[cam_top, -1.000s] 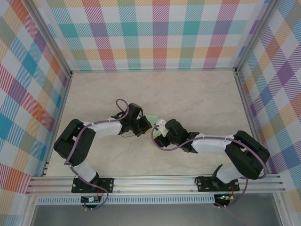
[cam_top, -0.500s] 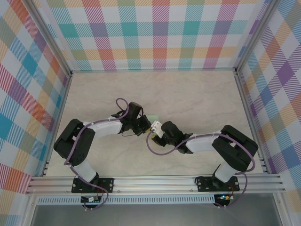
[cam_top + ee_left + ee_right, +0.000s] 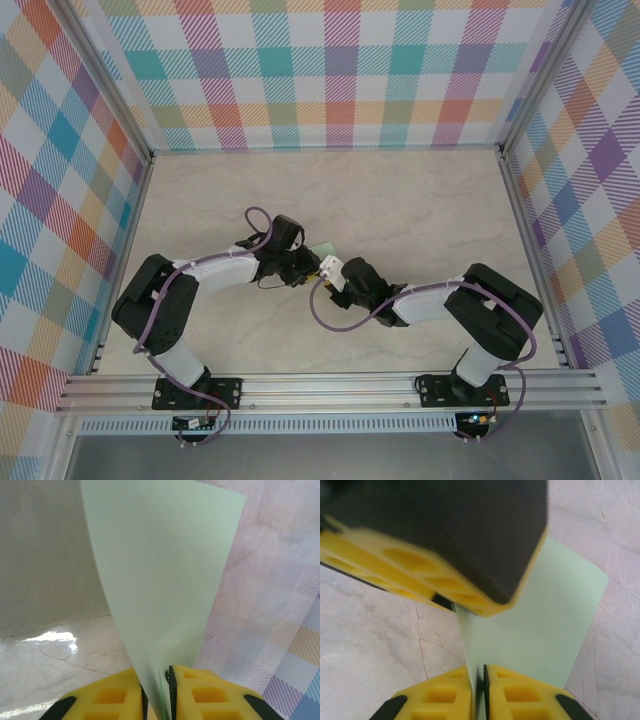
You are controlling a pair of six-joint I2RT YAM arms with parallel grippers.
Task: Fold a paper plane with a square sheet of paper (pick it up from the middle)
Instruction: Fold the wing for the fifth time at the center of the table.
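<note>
The square sheet of paper (image 3: 325,249) is pale mint green, folded over and held up off the table between the two arms. In the left wrist view the paper (image 3: 165,565) rises from between the yellow fingers of my left gripper (image 3: 157,672), whose jaws stand a little apart around it. My right gripper (image 3: 477,669) is shut on the lower edge of the paper (image 3: 545,625), right under the left gripper's yellow finger (image 3: 445,585). From above, the left gripper (image 3: 303,266) and right gripper (image 3: 326,270) meet tip to tip at mid-table.
The table top (image 3: 420,200) is pale marbled stone, walled by checked panels (image 3: 330,70) at the back and sides. A metal rail (image 3: 330,385) with both arm bases runs along the near edge. Purple cables loop beside both wrists.
The right arm pushed left until its gripper reached the left one, and its jaws closed onto the paper. The left jaws, tight before, have eased slightly apart.
</note>
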